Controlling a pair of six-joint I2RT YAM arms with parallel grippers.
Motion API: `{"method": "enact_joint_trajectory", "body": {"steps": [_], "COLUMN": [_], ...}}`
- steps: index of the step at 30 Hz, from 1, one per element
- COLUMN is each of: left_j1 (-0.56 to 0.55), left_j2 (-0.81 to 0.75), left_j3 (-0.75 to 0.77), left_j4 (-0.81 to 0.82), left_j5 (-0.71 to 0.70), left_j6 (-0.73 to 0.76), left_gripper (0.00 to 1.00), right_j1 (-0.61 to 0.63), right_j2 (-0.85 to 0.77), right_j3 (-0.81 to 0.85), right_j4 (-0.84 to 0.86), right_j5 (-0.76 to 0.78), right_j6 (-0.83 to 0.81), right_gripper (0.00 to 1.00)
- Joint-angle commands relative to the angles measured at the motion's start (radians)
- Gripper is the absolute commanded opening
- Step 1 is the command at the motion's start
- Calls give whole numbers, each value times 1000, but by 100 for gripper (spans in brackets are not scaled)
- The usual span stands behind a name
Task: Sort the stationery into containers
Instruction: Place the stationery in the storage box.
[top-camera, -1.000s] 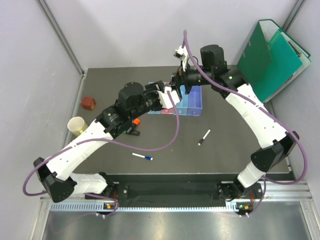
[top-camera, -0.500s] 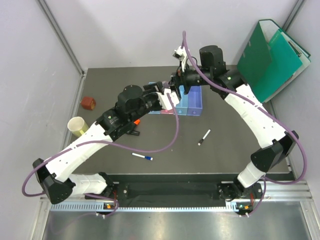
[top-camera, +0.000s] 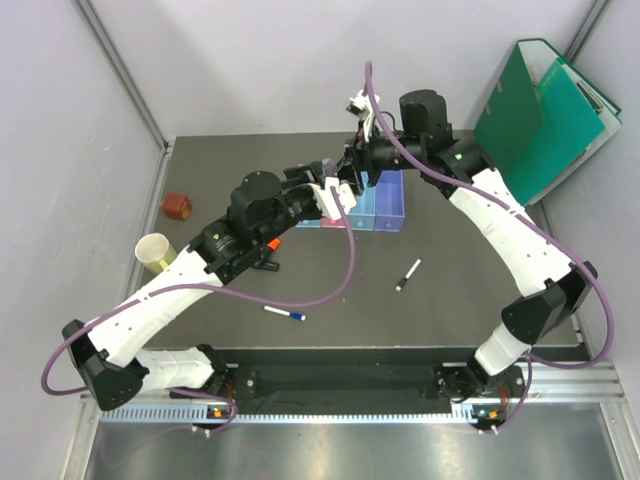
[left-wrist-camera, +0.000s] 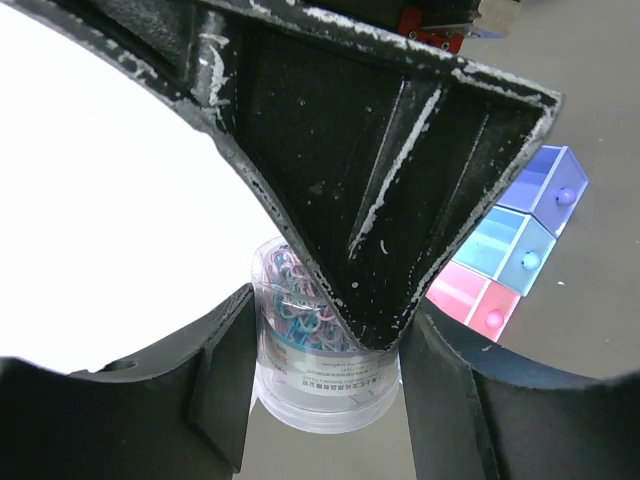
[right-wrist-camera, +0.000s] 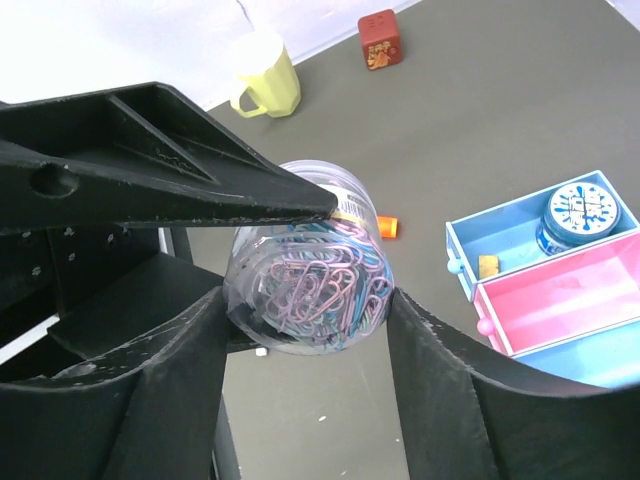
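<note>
A clear jar of coloured paper clips (right-wrist-camera: 305, 300) sits between the jaws of my right gripper (right-wrist-camera: 305, 305), which is shut on it. My left gripper (left-wrist-camera: 328, 325) is shut on the same jar (left-wrist-camera: 320, 350). The two grippers, left (top-camera: 333, 193) and right (top-camera: 352, 172), meet above the left end of the joined bins (top-camera: 385, 210). One light blue bin (right-wrist-camera: 470, 235) holds a blue tape roll (right-wrist-camera: 585, 212) and a tan eraser (right-wrist-camera: 488, 265); the pink bin (right-wrist-camera: 570, 295) is beside it. The blue-capped white pen (top-camera: 285, 314), the black-and-white marker (top-camera: 408, 274) and the orange-and-black highlighter (top-camera: 268, 247) lie on the table.
A pale yellow cup (top-camera: 153, 252) and a red cube (top-camera: 177, 205) stand at the table's left side. Green folders (top-camera: 545, 110) lean at the back right. The left arm stretches across the table's left half, over the highlighter.
The left arm has shifted slightly to the left. Both grippers stay together over the bins. The loose items on the table have not moved.
</note>
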Motion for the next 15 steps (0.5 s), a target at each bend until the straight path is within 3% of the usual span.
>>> {"method": "enact_joint_trajectory", "body": {"steps": [1, 6, 10, 11, 15], "left_j1": [0, -2, -2, -2, -2], "left_j2": [-43, -48, -48, -48, -51], "left_j3": [18, 11, 3, 2, -12], "left_j4": [154, 145, 131, 126, 111], "left_j5": [-23, -20, -13, -13, -8], "left_j6": [7, 16, 14, 11, 10], "left_gripper": [12, 21, 39, 49, 68], "right_j1": [12, 14, 14, 12, 14], "right_j2": [13, 11, 10, 11, 8], "right_j3": [-1, 1, 1, 2, 2], "right_j4": [-14, -12, -11, -11, -9], "right_j5": [-17, -14, -11, -11, -8], "right_j6": [-15, -13, -12, -12, -10], "right_gripper": [52, 43, 32, 30, 26]}}
